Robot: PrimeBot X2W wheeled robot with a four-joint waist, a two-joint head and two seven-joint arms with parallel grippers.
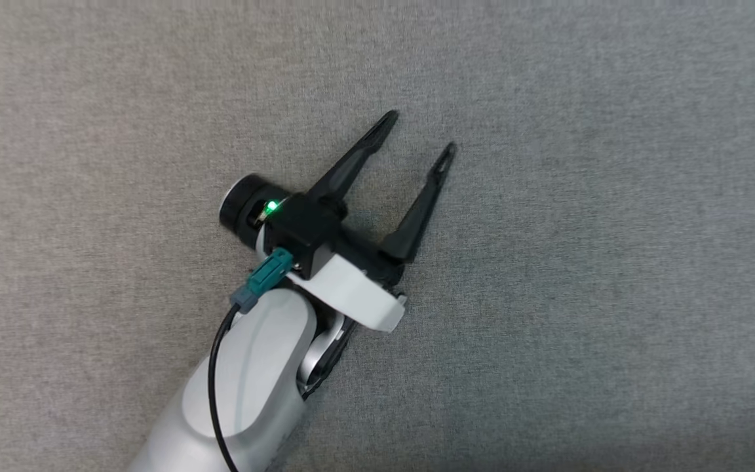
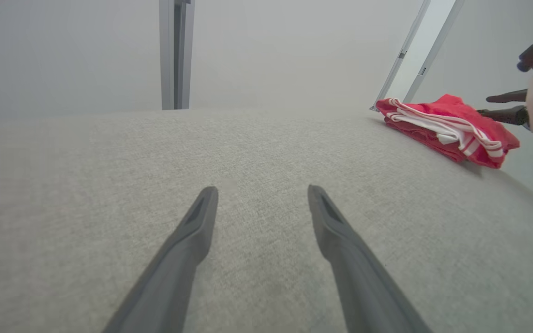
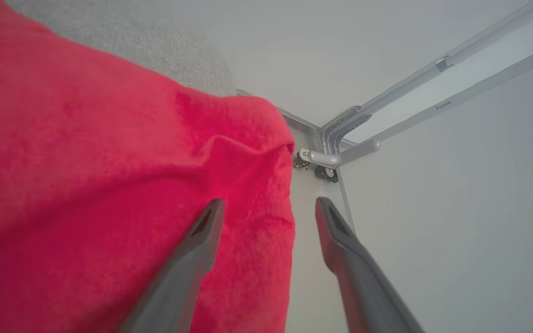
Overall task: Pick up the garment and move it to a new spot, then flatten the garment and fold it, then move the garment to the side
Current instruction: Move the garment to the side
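Folded red garment [image 2: 447,125] is set aside at the table's [image 2: 248,152] edge, so right gripper [image 3: 269,202] beside it and left gripper [image 1: 420,133] are held open, empty.

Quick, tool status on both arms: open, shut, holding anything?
Left tool: open, empty, over the grey fabric surface.
Right tool: open, gripping nothing, at the edge of the folded red cloth garment with white stripes.
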